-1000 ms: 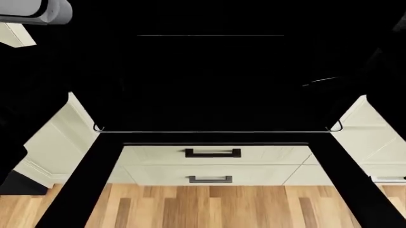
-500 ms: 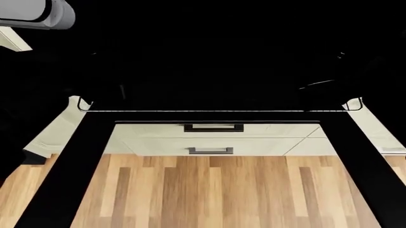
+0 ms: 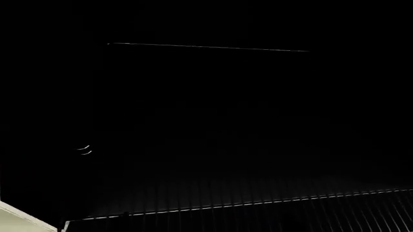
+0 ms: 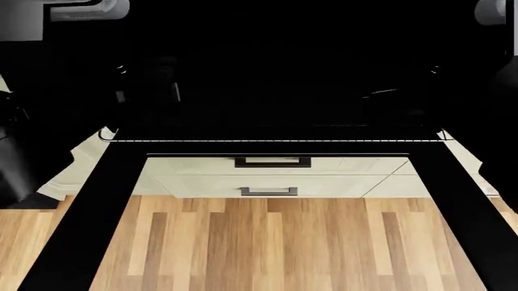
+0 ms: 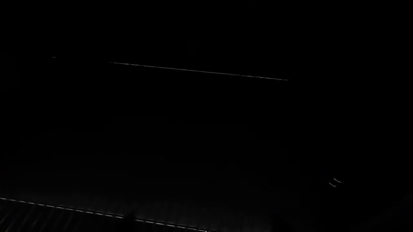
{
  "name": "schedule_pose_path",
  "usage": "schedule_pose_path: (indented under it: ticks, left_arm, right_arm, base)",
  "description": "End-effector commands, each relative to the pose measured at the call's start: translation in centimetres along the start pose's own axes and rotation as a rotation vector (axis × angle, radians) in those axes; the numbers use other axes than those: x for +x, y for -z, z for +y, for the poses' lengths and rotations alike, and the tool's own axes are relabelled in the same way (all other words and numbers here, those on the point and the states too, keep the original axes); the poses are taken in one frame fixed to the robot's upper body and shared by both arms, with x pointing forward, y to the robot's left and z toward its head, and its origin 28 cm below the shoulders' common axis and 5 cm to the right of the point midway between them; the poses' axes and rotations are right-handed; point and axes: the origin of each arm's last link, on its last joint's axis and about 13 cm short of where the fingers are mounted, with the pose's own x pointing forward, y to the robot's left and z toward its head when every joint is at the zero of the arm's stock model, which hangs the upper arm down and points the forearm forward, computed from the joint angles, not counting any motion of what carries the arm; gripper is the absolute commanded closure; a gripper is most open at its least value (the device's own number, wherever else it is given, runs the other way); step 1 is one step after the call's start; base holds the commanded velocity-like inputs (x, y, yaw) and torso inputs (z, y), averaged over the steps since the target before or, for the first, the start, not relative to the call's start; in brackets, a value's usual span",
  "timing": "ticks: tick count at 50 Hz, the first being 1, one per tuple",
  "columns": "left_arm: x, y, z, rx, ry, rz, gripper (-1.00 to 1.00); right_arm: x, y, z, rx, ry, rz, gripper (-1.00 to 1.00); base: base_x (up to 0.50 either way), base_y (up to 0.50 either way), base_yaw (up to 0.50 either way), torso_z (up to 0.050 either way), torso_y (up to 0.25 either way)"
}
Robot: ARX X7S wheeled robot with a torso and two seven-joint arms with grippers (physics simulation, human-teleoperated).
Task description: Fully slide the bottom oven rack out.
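Flat black wire bottom oven rack (image 4: pixel 271 140) pokes over the black-framed glass door (image 4: pixel 81 230) — grippers lost in blackness, can't tell their state.

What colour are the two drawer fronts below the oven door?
Cream drawer fronts, each with a black bar handle; head view.

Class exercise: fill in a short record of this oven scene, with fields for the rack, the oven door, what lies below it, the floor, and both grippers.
rack: the bottom oven rack shows as a pale front rail spanning the opening; its thin bars show in the left wrist view
oven: the oven interior is all black, details unclear
door: black-framed glass door hangs open, floor seen through it
below: two cream drawers, each with a black bar handle
floor: wood planks
grippers: neither can be made out against the dark
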Motion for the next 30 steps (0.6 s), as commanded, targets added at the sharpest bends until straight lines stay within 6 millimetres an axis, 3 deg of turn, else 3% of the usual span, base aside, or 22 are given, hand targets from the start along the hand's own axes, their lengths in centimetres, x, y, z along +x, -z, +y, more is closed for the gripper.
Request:
schedule_pose_path:
  ticks: [1,10,30]
  left_arm:
    - [3.7,0.9,0.3,-0.063,-0.008,0.084,-1.00]
    - [5.6,1.1,-0.5,-0.073,-0.004,0.139,-1.00]
    - [9.8,3.5,0.5,-0.002,-0.045,0.224,-1.00]
  right_arm:
    - [2.8,0.3,0.5,0.071,-0.017,0.086,-1.00]
    - [4.8,0.3,0.3,0.084,-0.004,0.123,-1.00]
    - [8.9,2.3,0.4,0.067,0.010,0.206,-1.00]
  base:
    - [0.00,0.00,0.00,0.000,0.000]
    - [0.00,0.00,0.00,0.000,0.000]
    - [0.00,0.00,0.00,0.000,0.000]
